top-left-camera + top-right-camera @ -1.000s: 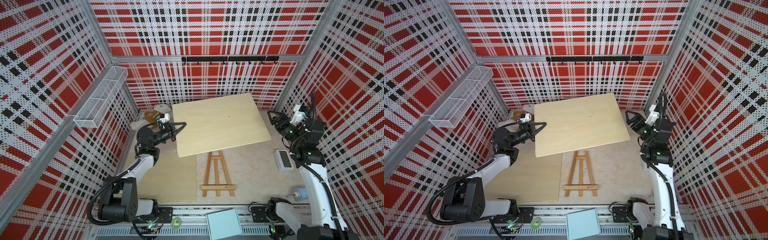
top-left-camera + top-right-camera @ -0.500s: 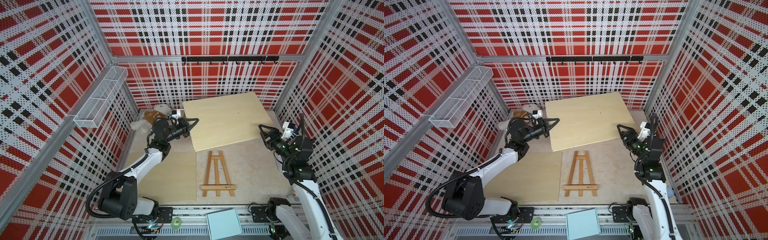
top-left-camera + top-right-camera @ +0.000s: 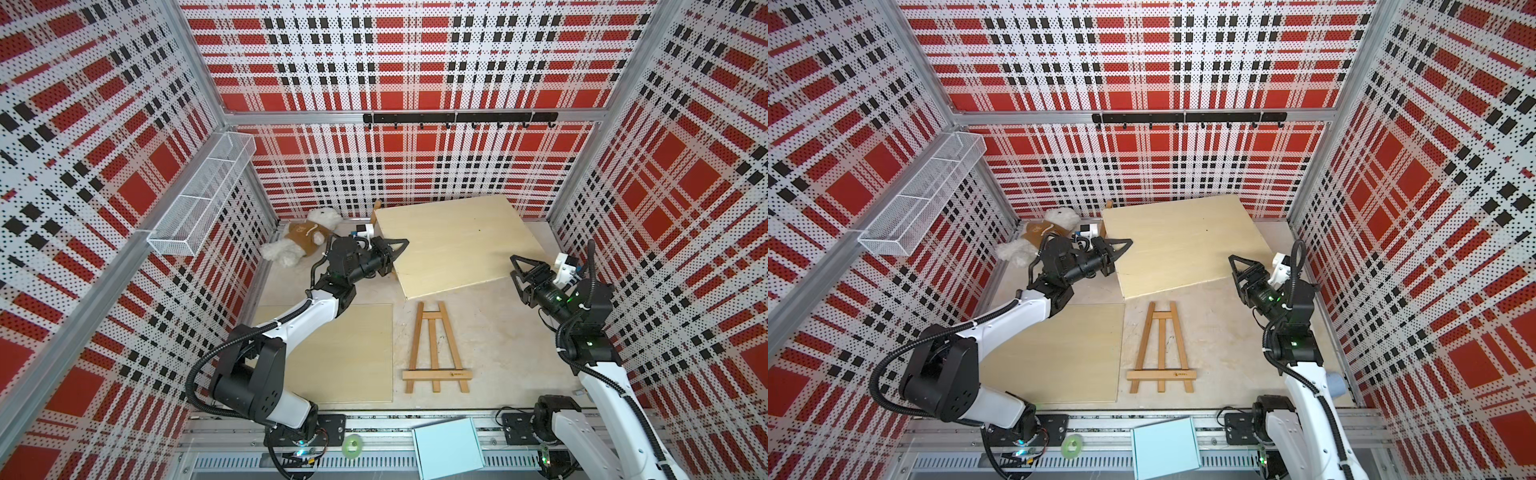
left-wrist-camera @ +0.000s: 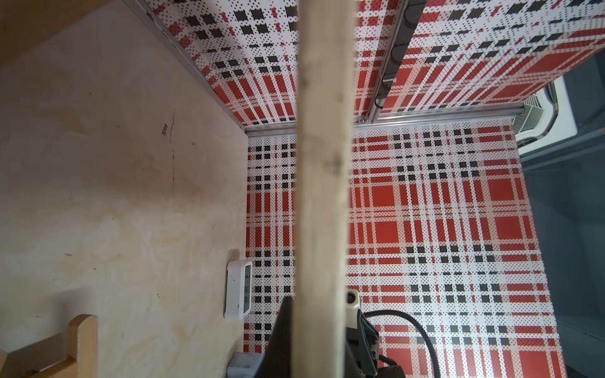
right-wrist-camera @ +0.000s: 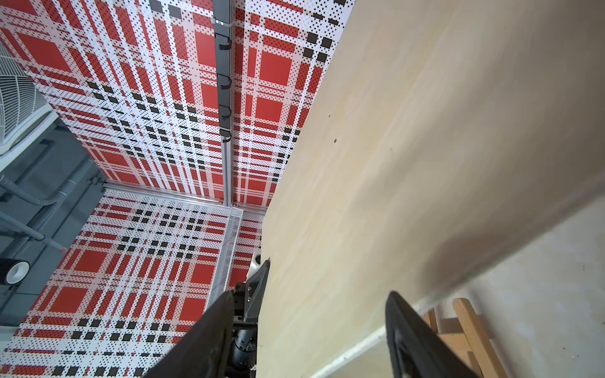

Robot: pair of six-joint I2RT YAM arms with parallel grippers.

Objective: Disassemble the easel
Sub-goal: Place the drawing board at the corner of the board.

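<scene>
Easel's pale square plywood board is hanging aslant, left end effector clamping its left edge while right end effector is gaping empty at its near-right corner.

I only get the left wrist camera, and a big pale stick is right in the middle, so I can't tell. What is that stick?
Observer: It's the thin edge of a big square wooden board. The left gripper is shut on that edge.
Operator: Is my other gripper holding it too?
Observer: No. The right gripper is open by the board's near right corner, not clamped on it.
Operator: Is anything behind my arm?
Observer: Yes, a white plush bear in a brown top lies near the back left corner.
</scene>
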